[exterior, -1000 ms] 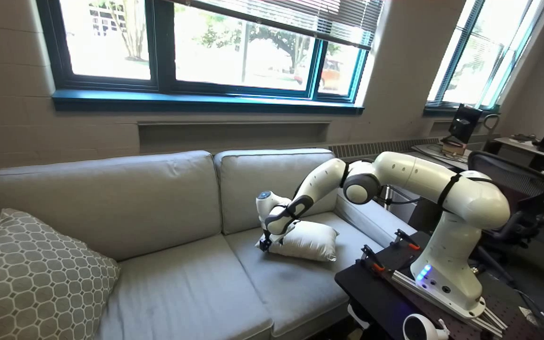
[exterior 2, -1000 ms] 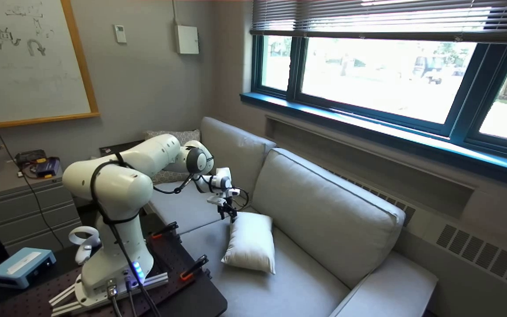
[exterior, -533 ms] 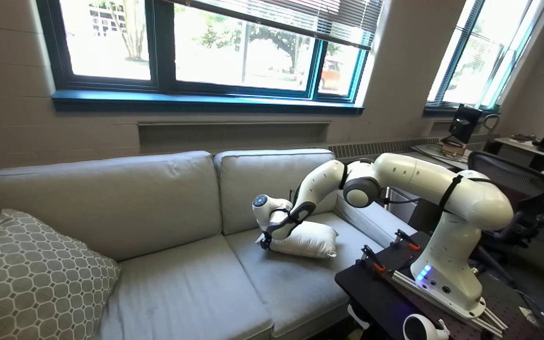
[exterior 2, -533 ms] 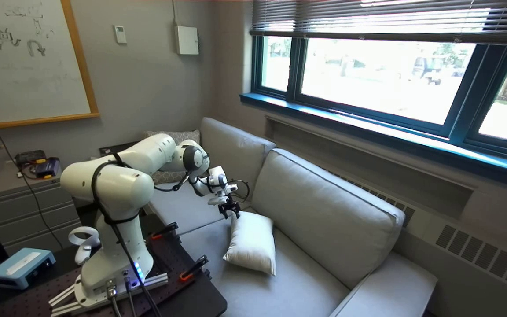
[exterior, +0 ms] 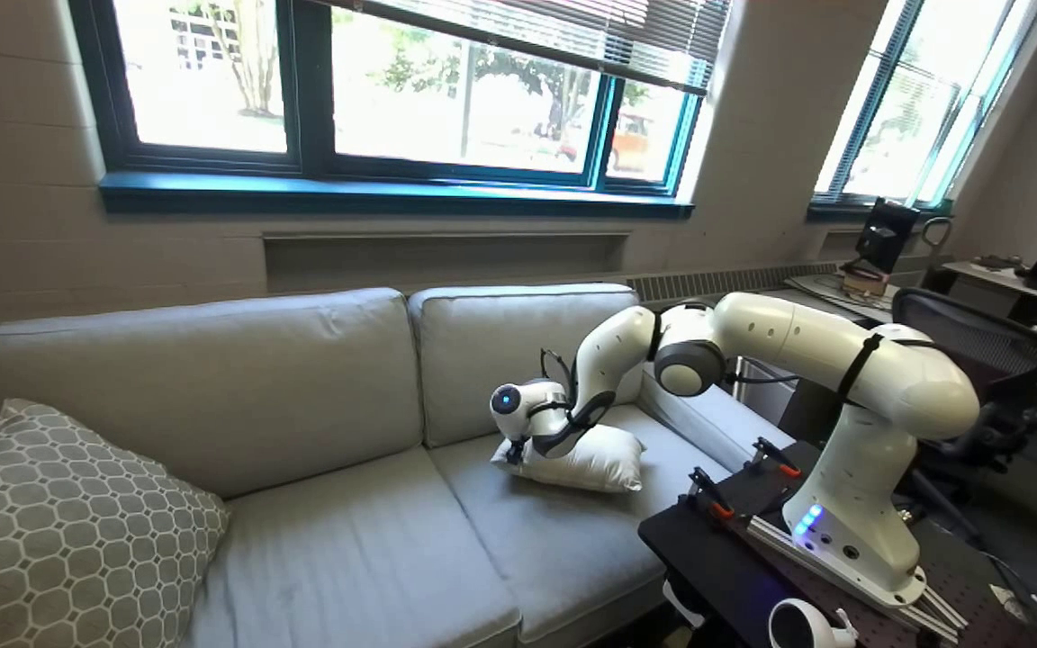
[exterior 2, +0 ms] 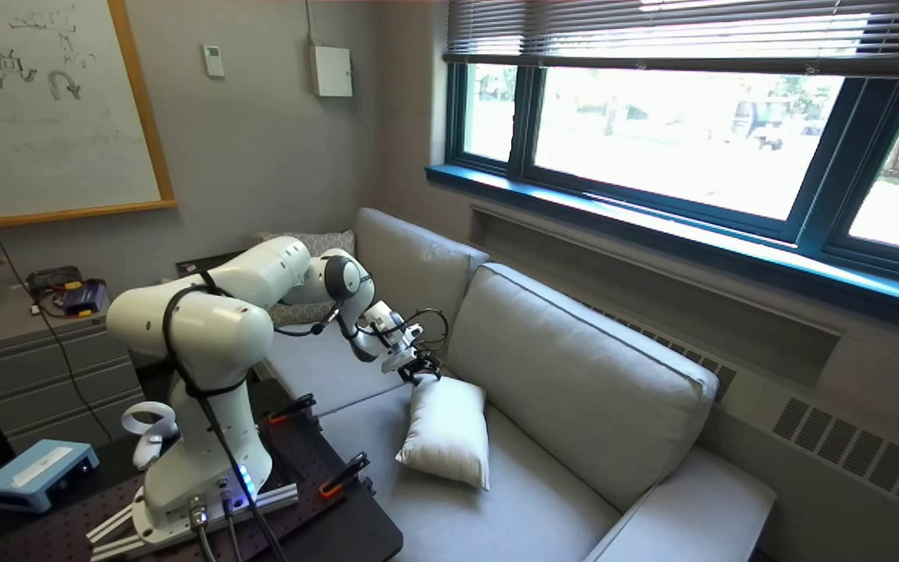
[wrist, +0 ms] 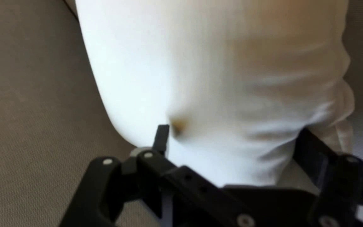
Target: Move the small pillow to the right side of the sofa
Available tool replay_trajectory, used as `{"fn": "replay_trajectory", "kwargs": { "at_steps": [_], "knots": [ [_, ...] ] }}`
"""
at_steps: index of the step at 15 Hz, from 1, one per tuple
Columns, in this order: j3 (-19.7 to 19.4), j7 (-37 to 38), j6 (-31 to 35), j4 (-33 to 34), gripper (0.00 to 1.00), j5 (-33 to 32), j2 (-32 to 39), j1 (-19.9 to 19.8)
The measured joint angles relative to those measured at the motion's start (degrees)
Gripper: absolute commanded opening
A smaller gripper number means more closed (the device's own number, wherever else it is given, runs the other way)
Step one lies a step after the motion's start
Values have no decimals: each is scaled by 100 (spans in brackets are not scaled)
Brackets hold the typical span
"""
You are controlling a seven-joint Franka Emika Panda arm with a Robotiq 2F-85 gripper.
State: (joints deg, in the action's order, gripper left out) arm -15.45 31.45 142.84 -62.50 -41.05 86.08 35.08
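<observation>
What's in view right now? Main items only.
Long fabric sofa: 1, pale grey, centre
Small rectangular fabric pillow: 1, white, on sofa
Large lattice-patterned cushion: 1, grey-white, sofa's other end
Framed glass windows: 2, blue, background
Wood-framed whiteboard: 1, white, background
Mesh office chair: 1, black, background
Flat tabletop: 1, black, beside sofa
Small clamps: 2, black-orange, tabletop edge
Ring-topped controller: 1, white, on tabletop
Jointed robot arm: 1, white, on tabletop
Two-fingered gripper: 1, black, open at pillow's end

No text is legible; marks [exterior 2: 10, 62] on the whiteboard [exterior 2: 51, 148] too faint; label [exterior 2: 42, 466] on the blue box [exterior 2: 59, 468] too small.
</observation>
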Motion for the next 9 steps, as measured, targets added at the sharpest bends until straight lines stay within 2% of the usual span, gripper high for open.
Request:
{"fn": "replay_trajectory", "kwargs": {
  "at_steps": [2, 5, 6, 7, 9],
  "knots": [
    [87, 150, -69, -8, 100, -311, -5, -114],
    [490, 145, -444, 15, 100, -253, -36, -349],
    [553, 138, -548, 14, 75, -125, -41, -368],
    [591, 137, -658, 14, 73, -6, -44, -369],
    [604, 137, -886, 17, 57, 220, -51, -365]
  ]
}}
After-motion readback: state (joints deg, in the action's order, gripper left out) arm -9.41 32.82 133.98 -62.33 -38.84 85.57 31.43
